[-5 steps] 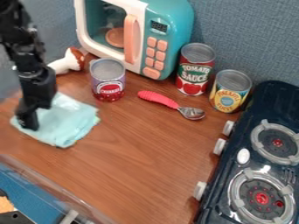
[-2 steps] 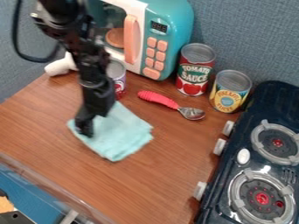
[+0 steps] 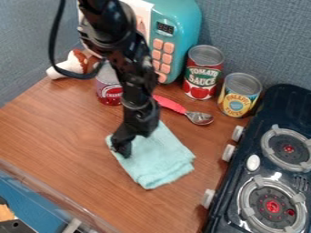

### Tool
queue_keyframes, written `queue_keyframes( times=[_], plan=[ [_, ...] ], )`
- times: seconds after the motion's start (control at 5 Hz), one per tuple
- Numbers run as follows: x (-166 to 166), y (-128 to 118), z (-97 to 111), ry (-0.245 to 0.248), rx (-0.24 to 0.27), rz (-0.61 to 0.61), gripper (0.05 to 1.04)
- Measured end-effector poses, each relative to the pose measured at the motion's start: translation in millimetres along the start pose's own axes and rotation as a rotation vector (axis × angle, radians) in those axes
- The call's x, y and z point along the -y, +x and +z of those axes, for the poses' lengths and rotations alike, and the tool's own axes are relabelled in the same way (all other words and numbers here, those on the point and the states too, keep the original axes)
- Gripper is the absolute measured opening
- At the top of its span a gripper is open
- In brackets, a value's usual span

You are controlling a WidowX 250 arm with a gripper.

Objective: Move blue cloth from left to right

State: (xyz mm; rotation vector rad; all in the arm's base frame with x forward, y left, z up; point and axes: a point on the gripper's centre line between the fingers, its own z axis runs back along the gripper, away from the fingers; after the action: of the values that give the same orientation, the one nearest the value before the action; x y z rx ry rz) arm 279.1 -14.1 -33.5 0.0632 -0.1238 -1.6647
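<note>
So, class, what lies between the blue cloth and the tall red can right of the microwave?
The camera view shows the pink-handled spoon between cloth and can.

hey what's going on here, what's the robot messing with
A black robot arm has its gripper down on the left corner of a light blue cloth. The cloth lies on the wooden table, nearer the camera than the red-handled spoon and left of the toy stove. It's probably being moved to the right.
</note>
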Motion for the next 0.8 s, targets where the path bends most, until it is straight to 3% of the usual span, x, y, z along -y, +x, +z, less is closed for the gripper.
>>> queue_keyframes(
  times=[0.2, 0.6, 0.8],
  plan=[
    [6, 28, 1, 0.014, 0.004, -0.065, 1.001],
    [36, 39, 13, -0.033, 0.015, -0.084, 1.001],
    [24, 29, 40, 0.040, 0.040, -0.046, 1.000]
  ],
)
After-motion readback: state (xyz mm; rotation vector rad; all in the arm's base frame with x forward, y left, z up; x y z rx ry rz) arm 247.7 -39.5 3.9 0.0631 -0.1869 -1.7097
